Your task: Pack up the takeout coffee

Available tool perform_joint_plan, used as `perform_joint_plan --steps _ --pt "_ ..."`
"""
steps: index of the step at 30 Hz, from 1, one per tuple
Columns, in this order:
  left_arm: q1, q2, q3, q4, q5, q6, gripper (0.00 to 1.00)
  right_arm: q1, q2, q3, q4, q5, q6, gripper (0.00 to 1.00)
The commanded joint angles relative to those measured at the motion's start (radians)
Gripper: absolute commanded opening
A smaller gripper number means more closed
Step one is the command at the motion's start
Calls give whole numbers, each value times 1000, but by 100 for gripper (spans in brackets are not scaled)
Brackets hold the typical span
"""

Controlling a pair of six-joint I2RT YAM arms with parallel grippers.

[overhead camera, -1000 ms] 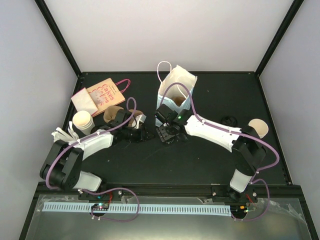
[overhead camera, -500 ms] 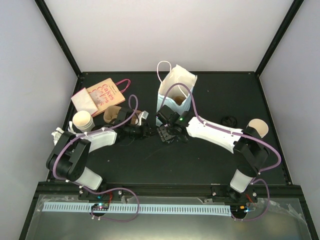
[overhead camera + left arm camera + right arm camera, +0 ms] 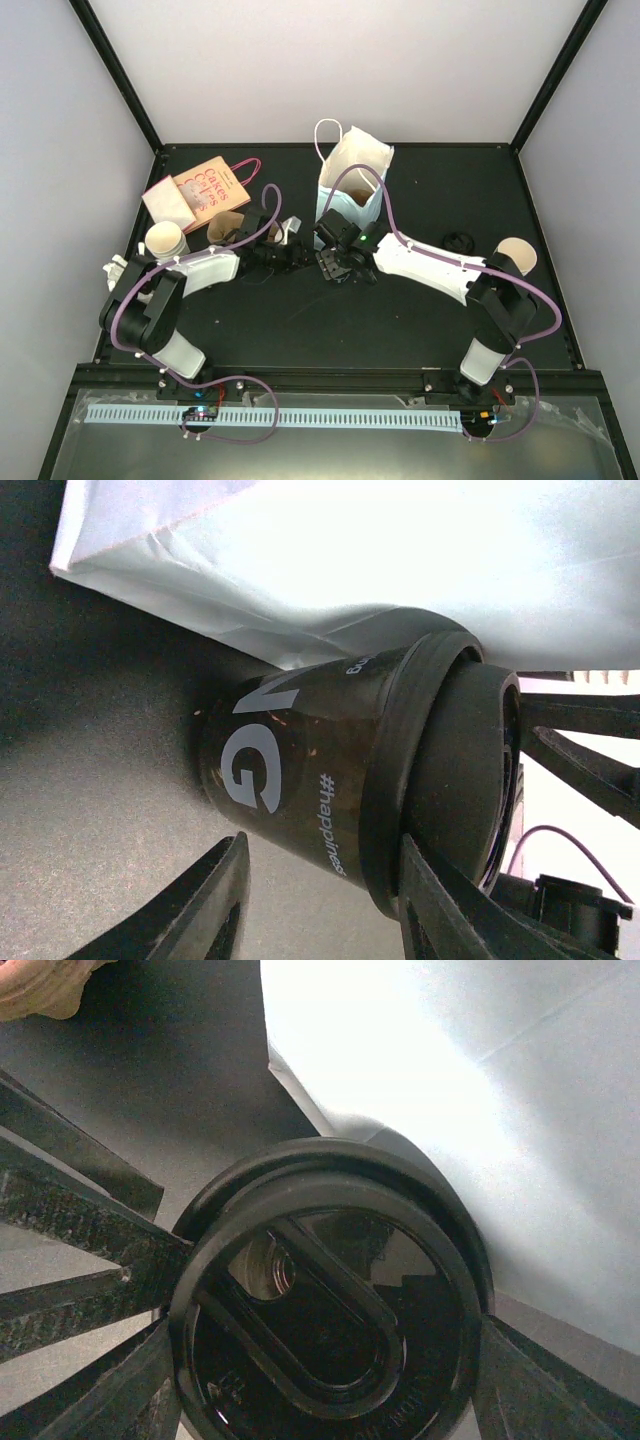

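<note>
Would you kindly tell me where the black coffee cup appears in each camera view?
Top external: coffee cup mid-table, just in front of the white bag, mostly hidden.
Left wrist: fills the centre, lid toward the right.
Right wrist: low centre, lid facing the camera.
Shared landmark: the white bag behind the cup.

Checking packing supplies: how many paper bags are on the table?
2: a white bag standing at centre back, and a printed bag lying flat at back left. None seems hidden.
</note>
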Motion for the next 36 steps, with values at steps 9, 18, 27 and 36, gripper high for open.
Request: perform_joint_plan --steps 9,18,27,36 --pt "-57 59 -44 -103 -188 11 42 -16 167 -158 -211 -13 0 74" --pt "-69 -1 -40 -145 -236 47 43 -16 133 -149 -210 -7 8 74" --pt "-66 -241 -18 -153 -232 112 61 -16 49 -130 -168 -41 8 74" --pt "-46 -400 21 14 -287 300 99 -16 24 -144 -120 -78 -9 74"
